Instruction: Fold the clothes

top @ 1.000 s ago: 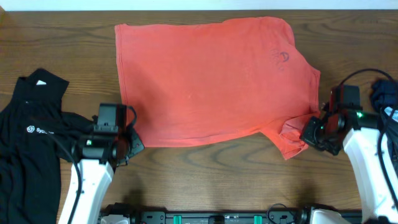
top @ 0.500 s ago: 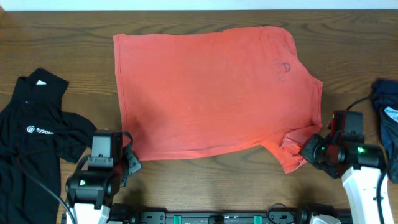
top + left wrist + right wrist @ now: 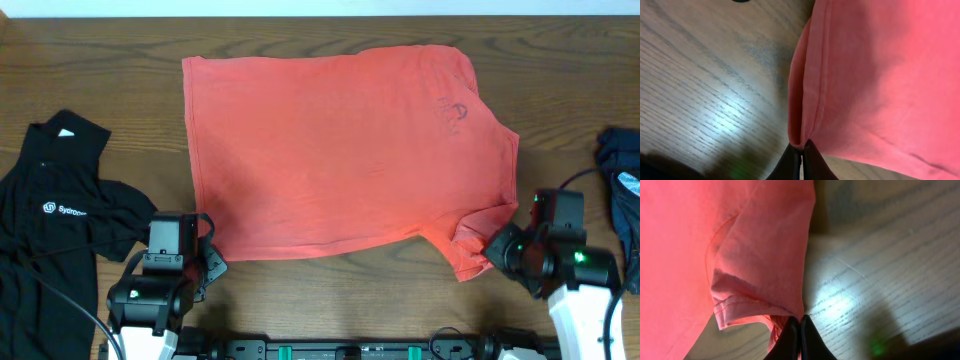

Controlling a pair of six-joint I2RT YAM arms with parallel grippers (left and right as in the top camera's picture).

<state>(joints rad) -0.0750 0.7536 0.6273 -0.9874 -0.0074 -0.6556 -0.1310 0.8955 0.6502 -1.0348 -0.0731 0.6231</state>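
While the coral-red T-shirt [image 3: 340, 150] lies spread flat on the brown wooden table [image 3: 330, 300], the left gripper [image 3: 801, 156] pinches its near hem corner (jaws closed tight on the cloth), and the right gripper [image 3: 799, 329] pinches the sleeve edge opposite.

Your soft coral-red T-shirt [image 3: 340, 150] lies spread flat across the middle of the worktop [image 3: 330, 300], with its straight hem to the left and its neck end to the right. A faint dark print shows through near its far right, and its near right sleeve is bunched and wrinkled. Your black collared shirt [image 3: 50, 230] with the small white logo lies rumpled at the left edge, apart from the red one.
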